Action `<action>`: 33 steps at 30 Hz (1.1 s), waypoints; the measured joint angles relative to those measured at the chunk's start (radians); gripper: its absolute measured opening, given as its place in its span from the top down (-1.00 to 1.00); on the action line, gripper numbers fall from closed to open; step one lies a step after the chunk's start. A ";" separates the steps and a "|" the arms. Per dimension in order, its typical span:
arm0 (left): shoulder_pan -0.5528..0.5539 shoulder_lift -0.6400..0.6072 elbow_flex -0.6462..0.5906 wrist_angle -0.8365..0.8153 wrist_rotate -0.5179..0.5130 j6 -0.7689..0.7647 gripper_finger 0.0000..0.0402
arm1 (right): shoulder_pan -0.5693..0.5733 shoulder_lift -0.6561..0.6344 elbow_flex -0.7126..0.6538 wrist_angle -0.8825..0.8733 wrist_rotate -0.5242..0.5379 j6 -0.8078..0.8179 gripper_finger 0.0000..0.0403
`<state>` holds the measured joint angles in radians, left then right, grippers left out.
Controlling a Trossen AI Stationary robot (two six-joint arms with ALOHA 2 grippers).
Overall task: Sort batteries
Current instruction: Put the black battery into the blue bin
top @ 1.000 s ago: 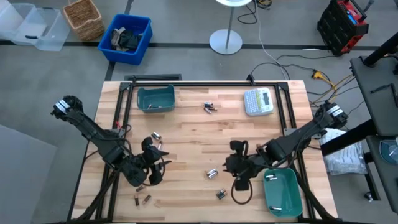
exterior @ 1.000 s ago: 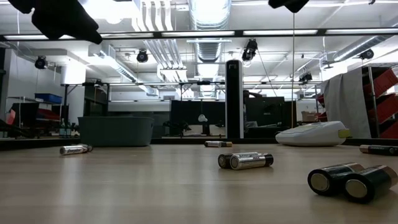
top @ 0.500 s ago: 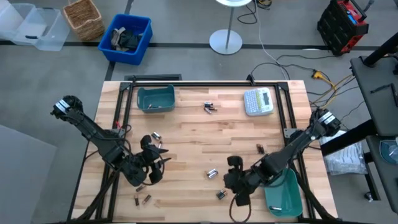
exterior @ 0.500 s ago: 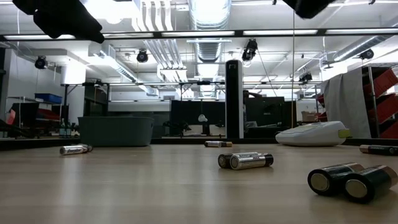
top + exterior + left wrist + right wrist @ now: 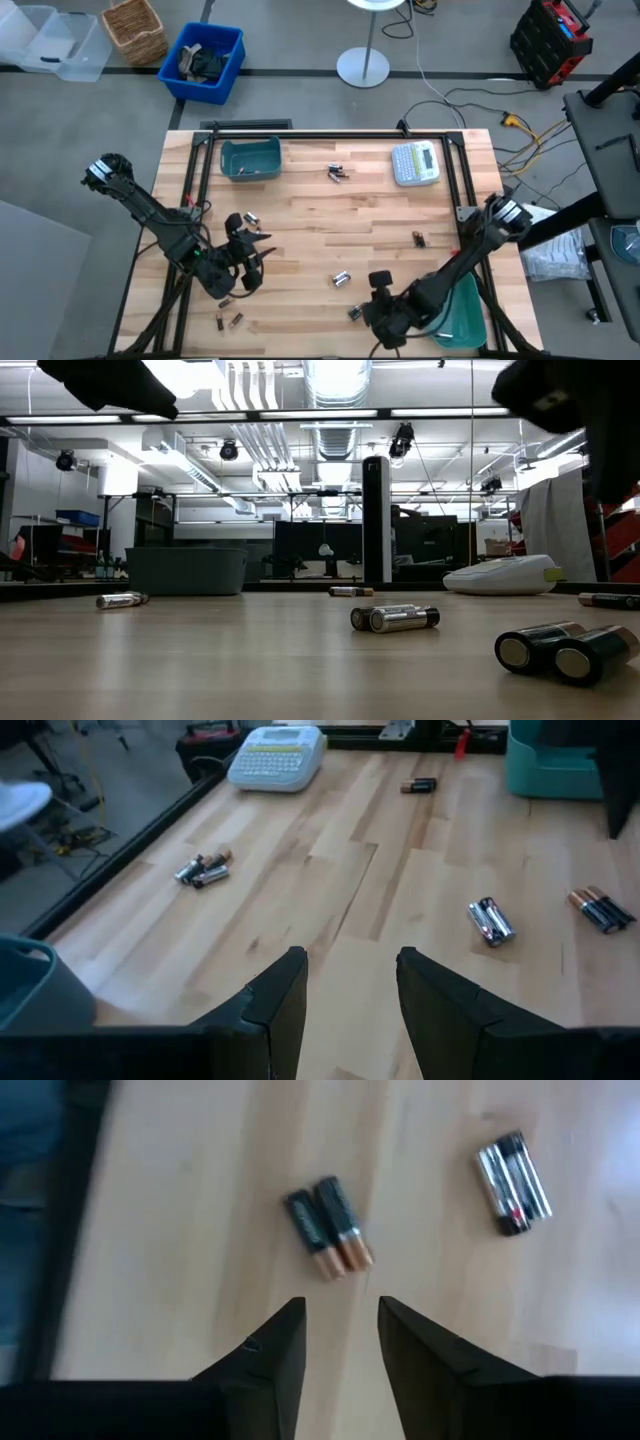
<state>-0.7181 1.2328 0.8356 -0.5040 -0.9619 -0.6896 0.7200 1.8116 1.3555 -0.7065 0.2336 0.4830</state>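
Note:
Batteries lie scattered on the wooden table. A dark copper-tipped pair lies near the front edge, and a silvery pair is just beyond it. My right gripper hangs open above the table, pointing steeply down beside the dark pair. My left gripper stands open over the table's left half, holding nothing. More batteries lie at the far middle, the right, the left and the near left.
One teal bin stands at the far left and another at the near right, partly under my right arm. A grey-white label maker sits at the far right. A black frame runs along the table's edges.
My right gripper has swung from beside the near right bin toward the table's near edge. It has sunk toward the dark battery pair and now shows in the low view. My left gripper has turned a little in place. The batteries lie as before.

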 joint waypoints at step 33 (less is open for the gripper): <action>0.005 -0.007 0.000 0.176 -0.105 0.344 0.32 | -0.005 0.132 -0.003 0.159 0.029 -0.128 0.44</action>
<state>-0.7132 1.2263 0.8356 -0.3280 -1.0666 -0.3451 0.7155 1.9434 1.3525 -0.5473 0.2626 0.3552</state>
